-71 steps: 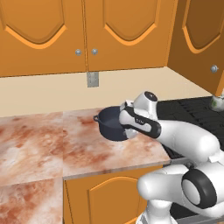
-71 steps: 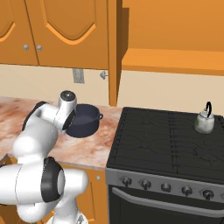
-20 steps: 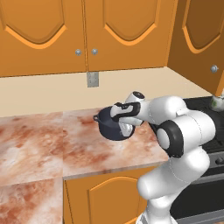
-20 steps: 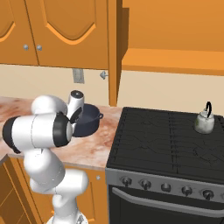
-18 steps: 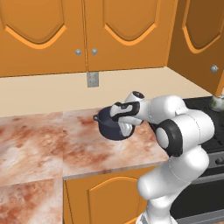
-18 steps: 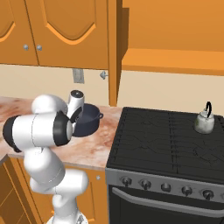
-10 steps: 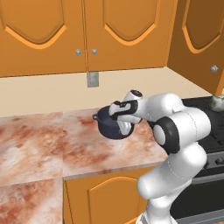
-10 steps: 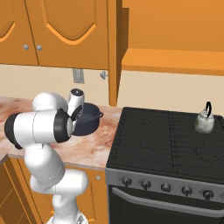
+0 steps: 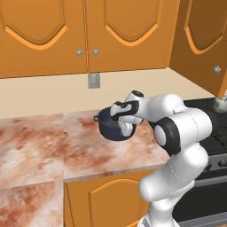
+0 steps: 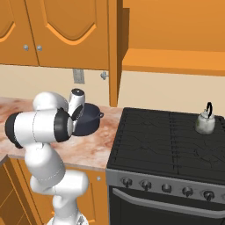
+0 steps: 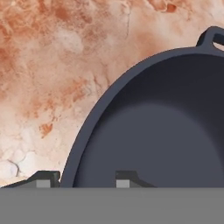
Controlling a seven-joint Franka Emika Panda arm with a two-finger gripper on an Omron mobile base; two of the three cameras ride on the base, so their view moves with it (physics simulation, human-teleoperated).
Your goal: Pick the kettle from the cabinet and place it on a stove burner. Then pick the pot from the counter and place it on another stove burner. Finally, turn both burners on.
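The arm reaches left over the marbled desk (image 9: 53, 146), and the hand (image 9: 123, 123) sits right at the near rim of the pot (image 9: 109, 126). From the hand camera the two finger tips (image 11: 46, 178) straddle the pot's (image 11: 166, 127) wall, one outside on the desk side, one inside the bowl (a rim grab, by the look of it). Whether the pads are pressing the wall or just bracketing it, I cannot tell. The pot rests on the desk toward the back wall, below the grey wall outlet (image 9: 93, 80), one small side handle (image 11: 213, 36) poking out at the far edge.

Over on the cooktop (image 10: 167, 145), the kettle (image 10: 205, 121) stands upright on a rear right burner, its black arched handle up, well apart from the pot (image 10: 90, 117). The row of round knobs (image 10: 167, 188) runs along the range's front. Orange cabinet doors (image 9: 128, 31) hang above the desk.
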